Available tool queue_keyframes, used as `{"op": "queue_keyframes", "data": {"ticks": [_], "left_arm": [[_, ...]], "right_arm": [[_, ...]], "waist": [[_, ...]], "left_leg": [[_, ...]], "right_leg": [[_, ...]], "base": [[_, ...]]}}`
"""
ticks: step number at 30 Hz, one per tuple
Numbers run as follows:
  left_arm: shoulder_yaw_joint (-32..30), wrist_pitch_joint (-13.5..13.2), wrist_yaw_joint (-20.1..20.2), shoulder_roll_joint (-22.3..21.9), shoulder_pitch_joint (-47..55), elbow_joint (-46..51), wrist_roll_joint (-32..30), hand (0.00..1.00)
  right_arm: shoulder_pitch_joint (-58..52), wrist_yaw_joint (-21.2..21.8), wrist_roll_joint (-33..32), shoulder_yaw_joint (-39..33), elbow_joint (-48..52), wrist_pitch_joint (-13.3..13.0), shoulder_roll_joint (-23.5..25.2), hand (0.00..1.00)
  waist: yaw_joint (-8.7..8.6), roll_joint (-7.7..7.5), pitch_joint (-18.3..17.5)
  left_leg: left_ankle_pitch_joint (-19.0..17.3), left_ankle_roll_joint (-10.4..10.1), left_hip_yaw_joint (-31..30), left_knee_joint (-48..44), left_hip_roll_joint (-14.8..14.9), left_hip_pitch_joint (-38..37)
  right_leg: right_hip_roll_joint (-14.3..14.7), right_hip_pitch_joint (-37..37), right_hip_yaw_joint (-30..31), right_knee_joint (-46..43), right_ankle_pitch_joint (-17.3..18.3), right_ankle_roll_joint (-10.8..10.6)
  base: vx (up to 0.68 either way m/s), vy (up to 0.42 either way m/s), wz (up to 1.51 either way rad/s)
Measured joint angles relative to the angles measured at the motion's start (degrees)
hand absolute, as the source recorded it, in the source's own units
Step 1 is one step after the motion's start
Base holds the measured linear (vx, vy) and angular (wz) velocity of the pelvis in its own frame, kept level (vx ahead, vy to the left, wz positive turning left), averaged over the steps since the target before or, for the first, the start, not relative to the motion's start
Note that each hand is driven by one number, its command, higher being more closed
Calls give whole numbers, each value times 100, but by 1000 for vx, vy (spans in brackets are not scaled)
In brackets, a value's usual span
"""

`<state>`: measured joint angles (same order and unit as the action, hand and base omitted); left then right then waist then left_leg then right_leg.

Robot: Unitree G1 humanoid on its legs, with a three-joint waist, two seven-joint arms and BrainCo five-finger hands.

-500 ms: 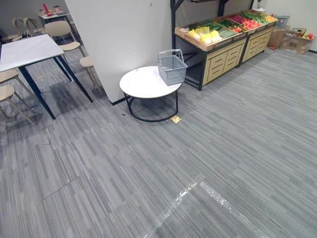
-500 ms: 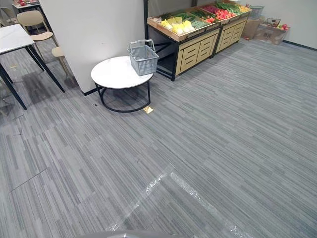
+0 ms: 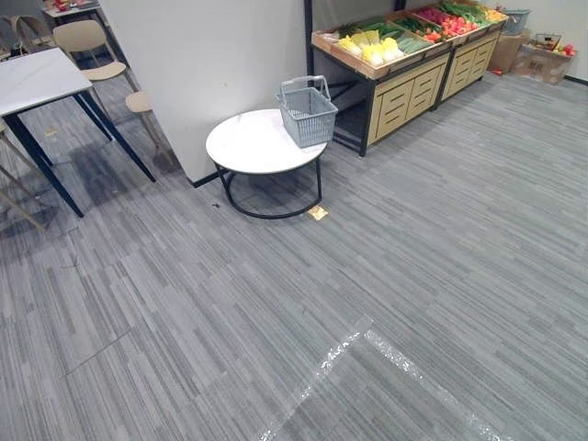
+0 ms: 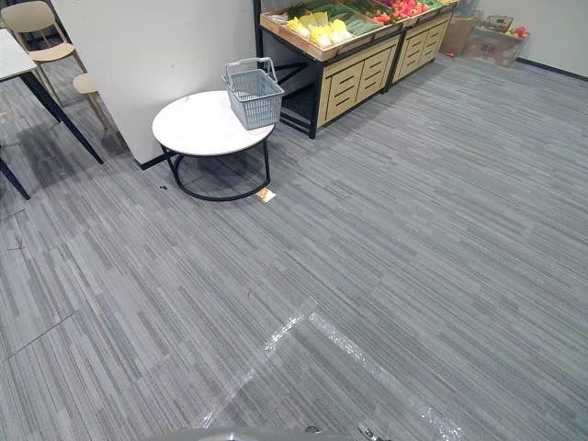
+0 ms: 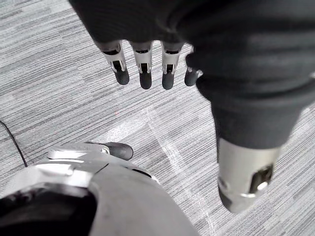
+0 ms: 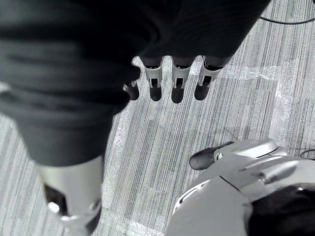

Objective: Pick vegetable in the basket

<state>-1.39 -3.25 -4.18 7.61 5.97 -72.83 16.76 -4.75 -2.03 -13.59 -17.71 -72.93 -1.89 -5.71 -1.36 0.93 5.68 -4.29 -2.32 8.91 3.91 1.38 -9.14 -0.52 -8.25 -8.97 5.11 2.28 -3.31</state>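
Note:
A grey plastic basket (image 3: 307, 111) with a raised handle stands on the right edge of a round white table (image 3: 257, 142) across the room. Behind it, a wooden stand (image 3: 395, 78) holds yellow vegetables (image 3: 369, 49), green ones (image 3: 400, 35) and red ones (image 3: 447, 25). My left hand (image 5: 145, 64) hangs above the grey floor, fingers relaxed and straight, holding nothing. In the right wrist view my right hand (image 6: 172, 78) hangs the same way, empty, over the floor.
A white wall block (image 3: 211, 55) stands just behind the round table. A dark-legged white table (image 3: 37, 83) and beige chairs (image 3: 87, 41) are at the far left. Cardboard boxes (image 3: 542, 60) sit at the far right. Shiny tape lines (image 3: 367, 344) cross the grey floor.
The whole picture has shifted: the table, basket and stand now sit a little further left and higher, so the camera has moved. Nothing in the room has moved.

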Motion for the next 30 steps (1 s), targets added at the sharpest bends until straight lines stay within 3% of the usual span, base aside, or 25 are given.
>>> {"op": "queue_keyframes", "data": {"ticks": [21,24,25,27,30], "left_arm": [[-14,-49,-2,-4,-19,0,5,0],[-31,-54,-86,-36,-99,3,56,0],[-83,-58,-156,8,-180,8,71,0],[-96,-59,-226,46,-247,7,105,0],[-245,-123,-326,-9,-346,34,111,0]], "right_arm": [[8,222,-220,25,3,-129,3,0],[190,216,-317,53,31,-143,-29,0],[352,183,-332,239,82,-202,-9,0],[401,136,-336,344,195,-249,20,0],[408,41,-461,483,290,-346,-4,0]], "waist": [[0,-6,66],[21,51,218],[9,-25,341],[-4,-81,408],[-1,-47,460]], "left_leg": [[-14,-21,42,35,39,-8],[-36,-57,274,-54,150,52],[-68,-103,341,-191,161,190],[-89,-132,394,-309,166,339],[-119,-162,427,-419,214,395]], "right_leg": [[47,-3,27,65,-23,36],[94,392,163,-577,159,27],[70,737,177,-1065,334,103],[46,941,169,-1239,415,164],[75,976,157,-1301,472,253]], "base": [[-9,-11,0],[-47,-17,-39],[-67,-33,-40],[-76,-64,-22],[-31,-57,-3]]}}
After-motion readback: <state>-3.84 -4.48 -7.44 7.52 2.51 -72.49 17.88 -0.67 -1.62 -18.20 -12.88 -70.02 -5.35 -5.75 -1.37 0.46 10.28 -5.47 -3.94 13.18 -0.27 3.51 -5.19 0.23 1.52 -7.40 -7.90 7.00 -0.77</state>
